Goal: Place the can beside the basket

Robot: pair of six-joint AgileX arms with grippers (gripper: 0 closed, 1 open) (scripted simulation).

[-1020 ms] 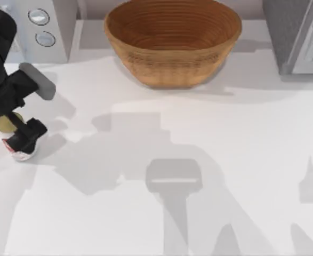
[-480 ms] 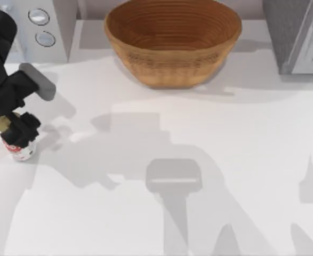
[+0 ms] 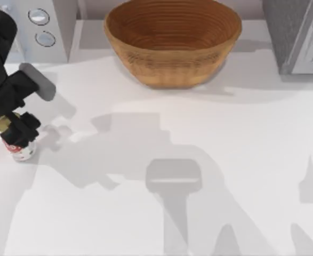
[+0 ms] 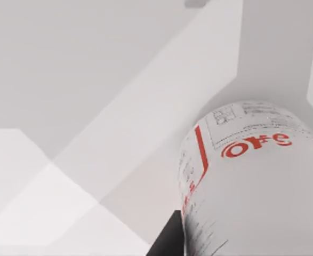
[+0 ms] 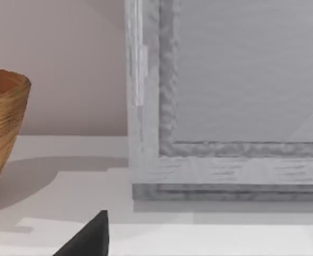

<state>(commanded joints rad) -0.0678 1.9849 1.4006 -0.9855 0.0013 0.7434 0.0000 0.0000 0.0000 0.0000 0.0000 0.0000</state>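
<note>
At the counter's [image 3: 156, 213] left edge, my left pincer [image 3: 18, 133] is sitting clamped on the can [image 3: 21, 151], which is standing on the counter with its red lettering facing the left wrist camera [image 4: 255, 176]. Judging by this, the grasp is made, but the lift and carry are not yet begun. Farther back, near the middle of the far edge, the woven basket [image 3: 172, 40] is waiting, well apart from the can. My right arm is parked at the right; I cannot tell how its pincer [image 5: 89, 237] is standing.
</note>
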